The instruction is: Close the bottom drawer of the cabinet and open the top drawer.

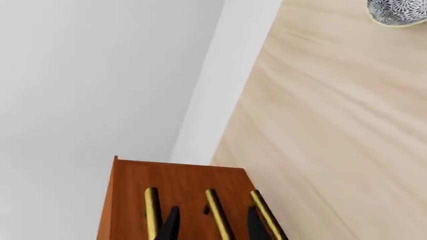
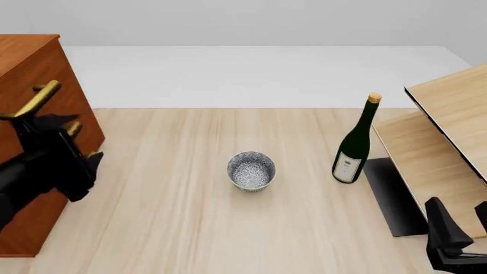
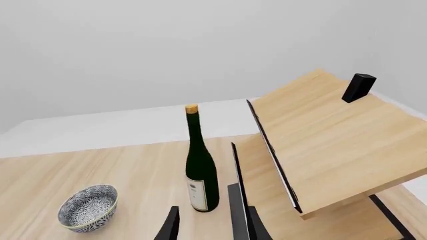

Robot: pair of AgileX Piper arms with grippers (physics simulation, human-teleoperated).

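Note:
The reddish-brown cabinet (image 2: 31, 57) stands at the table's left edge. In the left wrist view its front (image 1: 180, 180) shows three brass bar handles, and all three drawer fronts look flush. The top drawer's handle (image 1: 152, 210) (image 2: 34, 98) is farthest from the table. The bottom drawer's handle (image 1: 267, 215) is nearest it. My left gripper (image 1: 213, 227) (image 2: 42, 123) is open right in front of the cabinet. Its fingers sit either side of the middle handle (image 1: 217, 212) and hold nothing. My right gripper (image 2: 460, 220) (image 3: 213, 230) hangs open and empty at the near right.
A patterned bowl (image 2: 251, 169) (image 3: 88, 205) (image 1: 397, 12) sits mid-table. A dark green wine bottle (image 2: 354, 142) (image 3: 200, 170) stands upright to its right. A pale wooden tilted-shelf stand (image 2: 441, 125) (image 3: 333, 135) with a black base fills the right side, just beyond my right gripper.

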